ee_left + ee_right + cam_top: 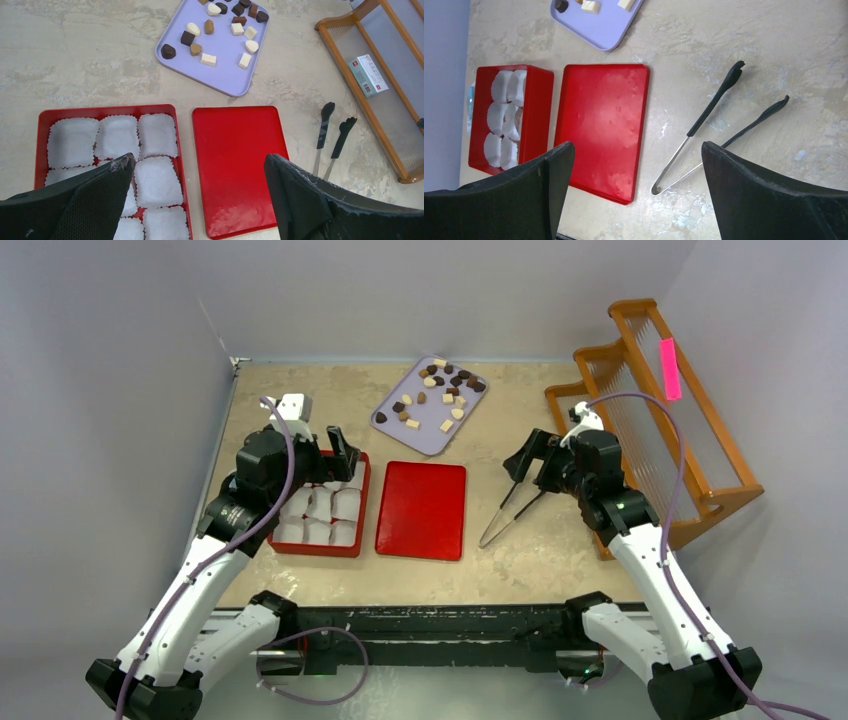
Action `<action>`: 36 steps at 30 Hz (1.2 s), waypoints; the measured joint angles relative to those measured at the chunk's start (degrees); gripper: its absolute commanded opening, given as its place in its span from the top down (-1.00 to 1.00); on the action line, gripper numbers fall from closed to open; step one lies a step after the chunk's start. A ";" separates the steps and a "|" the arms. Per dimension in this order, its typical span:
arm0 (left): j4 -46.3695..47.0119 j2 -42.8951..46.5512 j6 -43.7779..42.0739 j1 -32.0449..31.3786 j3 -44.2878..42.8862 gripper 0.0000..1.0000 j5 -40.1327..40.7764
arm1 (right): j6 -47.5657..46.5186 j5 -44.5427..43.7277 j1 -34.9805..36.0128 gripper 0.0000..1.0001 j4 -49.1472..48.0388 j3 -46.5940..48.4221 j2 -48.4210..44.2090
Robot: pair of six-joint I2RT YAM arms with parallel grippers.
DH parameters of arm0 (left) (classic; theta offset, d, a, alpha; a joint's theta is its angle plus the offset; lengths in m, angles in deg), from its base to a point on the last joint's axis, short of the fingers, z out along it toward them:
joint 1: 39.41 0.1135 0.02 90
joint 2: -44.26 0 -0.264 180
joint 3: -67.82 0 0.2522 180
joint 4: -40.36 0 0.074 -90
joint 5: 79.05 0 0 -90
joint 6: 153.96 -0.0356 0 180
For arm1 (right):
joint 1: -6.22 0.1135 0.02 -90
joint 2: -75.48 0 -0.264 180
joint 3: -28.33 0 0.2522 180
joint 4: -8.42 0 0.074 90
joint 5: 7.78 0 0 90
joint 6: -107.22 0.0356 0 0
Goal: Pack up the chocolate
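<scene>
The chocolate [209,26] lay on the lavender tray [225,70] in the upper centre of the overhead view, well apart from the red box [105,108] at the left. The left gripper [198,162] and the right gripper [638,147] both stood wide apart and held nothing. The pieces looked light, stiff and probably slippery. A gentle pinch across two opposite sides seemed best, perhaps with the tongs [714,107].

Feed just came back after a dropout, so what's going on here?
Nothing is held yet. The left gripper hangs open over the red box of paper cups, those in view empty. The right gripper hangs open above the tongs lying on the table. The chocolate all sits on the lavender tray, and the red lid lies beside the box.
</scene>
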 measured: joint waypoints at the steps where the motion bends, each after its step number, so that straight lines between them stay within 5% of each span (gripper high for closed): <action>1: 0.00 0.00 0.00 0.00 0.00 -1.00 -0.02 | 0.07 -0.28 0.00 -0.98 0.15 0.00 0.00; 11: -2.67 1.20 0.63 0.00 0.00 -1.00 0.09 | 4.44 -2.16 0.07 -0.95 3.69 1.44 0.55; 18: -4.61 6.51 0.68 0.00 1.92 -1.00 0.98 | 14.05 -5.55 0.09 -0.67 6.64 2.01 2.91; 36: -7.08 5.81 0.50 0.04 5.20 -1.00 1.70 | 31.26 -9.18 1.75 -0.54 11.98 0.61 24.55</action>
